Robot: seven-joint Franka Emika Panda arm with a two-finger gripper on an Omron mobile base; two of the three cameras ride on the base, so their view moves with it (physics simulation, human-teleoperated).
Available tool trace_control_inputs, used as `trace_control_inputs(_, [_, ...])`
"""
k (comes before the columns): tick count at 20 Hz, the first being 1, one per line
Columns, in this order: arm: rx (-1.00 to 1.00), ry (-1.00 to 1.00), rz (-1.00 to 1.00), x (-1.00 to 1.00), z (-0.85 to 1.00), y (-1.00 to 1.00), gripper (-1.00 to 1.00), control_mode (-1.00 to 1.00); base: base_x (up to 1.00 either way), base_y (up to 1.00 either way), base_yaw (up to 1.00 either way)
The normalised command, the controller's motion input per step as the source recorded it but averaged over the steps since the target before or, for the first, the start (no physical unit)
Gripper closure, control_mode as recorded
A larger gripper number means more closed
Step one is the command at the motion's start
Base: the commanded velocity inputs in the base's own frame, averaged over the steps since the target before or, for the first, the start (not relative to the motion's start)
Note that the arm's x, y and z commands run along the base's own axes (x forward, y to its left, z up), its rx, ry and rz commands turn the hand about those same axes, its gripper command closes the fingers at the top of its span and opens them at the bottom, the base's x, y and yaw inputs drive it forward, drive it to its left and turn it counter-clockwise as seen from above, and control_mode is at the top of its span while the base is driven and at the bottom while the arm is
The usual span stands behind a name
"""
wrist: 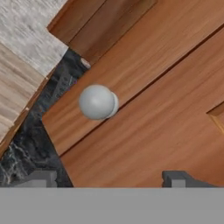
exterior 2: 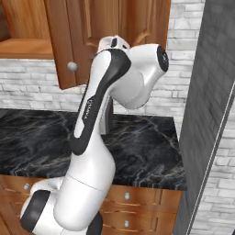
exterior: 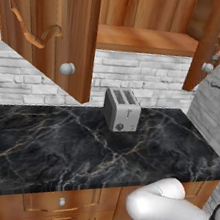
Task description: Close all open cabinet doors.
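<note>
Claw (wrist: 109,177) tips apart before smooth wooden cabinet door (wrist: 166,109) (round silver knob (wrist: 97,102)).

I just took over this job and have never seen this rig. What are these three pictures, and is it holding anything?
It is a white robot arm on a driving base. Two pictures come from cameras behind it, left and right; the third looks along its end effector. Two upper cabinet doors hang open: the left door and the right door. A toaster stands on the black marble counter. The end effector is close to a door's silver knob, fingers apart, holding nothing.
</note>
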Motion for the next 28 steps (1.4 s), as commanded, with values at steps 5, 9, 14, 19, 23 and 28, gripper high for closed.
trace_control_inputs(5, [-0.12, -0.02, -0.34, 0.64, 0.00, 0.61, -1.00, -1.00, 0.00, 0.00, 0.00])
trace_control_inputs(9, [-0.13, -0.01, -0.36, 0.66, -0.05, 0.43, -1.00, -1.00, 0.00, 0.00, 0.00])
trace_control_inputs(14, [-0.11, -0.01, -0.33, 0.68, -0.03, 0.21, -1.00, -1.00, 0.00, 0.00, 0.00])
trace_control_inputs(19, [-0.08, 0.00, -0.30, 0.69, 0.00, 0.11, -1.00, -1.00, 0.00, 0.00, 0.00])
trace_control_inputs(23, [-0.07, -0.01, -0.28, 0.67, -0.01, 0.05, -1.00, -1.00, 0.00, 0.00, 0.00])
trace_control_inputs(28, [-0.06, -0.01, -0.20, 0.60, -0.02, 0.00, -1.00, -1.00, 0.00, 0.00, 0.00])
